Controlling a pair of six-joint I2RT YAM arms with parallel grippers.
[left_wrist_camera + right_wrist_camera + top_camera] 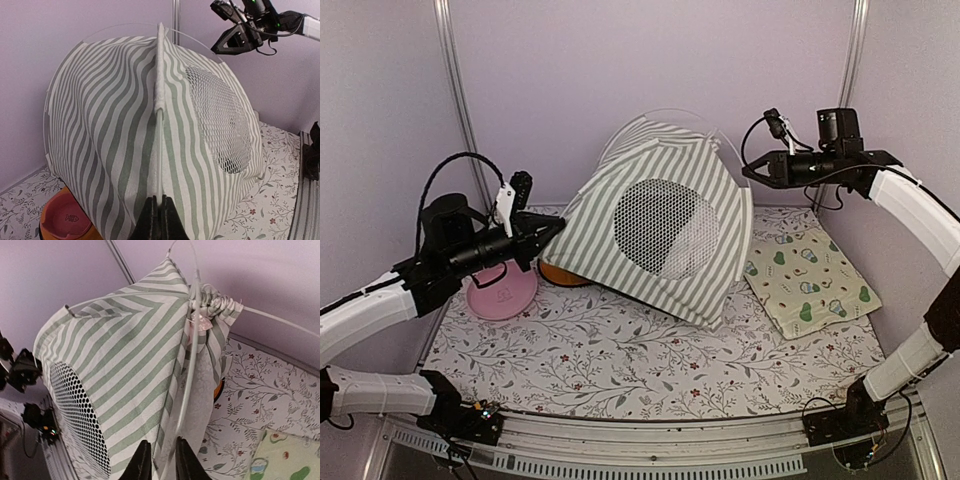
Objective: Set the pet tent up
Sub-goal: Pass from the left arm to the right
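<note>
The striped green and white pet tent (pixel 660 225) stands tilted at the back middle of the table, its round mesh window (pixel 665 228) facing the camera. My left gripper (pixel 552 232) is at its lower left edge. In the left wrist view that gripper (pixel 160 204) is shut on a thin white pole (pixel 159 150) running up the tent's seam. My right gripper (pixel 750 170) is up by the tent's top right corner. In the right wrist view its jaws (pixel 162 462) stand a little apart, around a white pole (pixel 187 385) and the fabric edge beside the lace curtain (pixel 202 390).
A pale yellow avocado-print mat (pixel 815 280) lies to the right of the tent. An orange bowl (pixel 560 275) pokes out from under the tent's left side, with a pink dish (pixel 502 292) next to it. Purple walls close in the back and sides.
</note>
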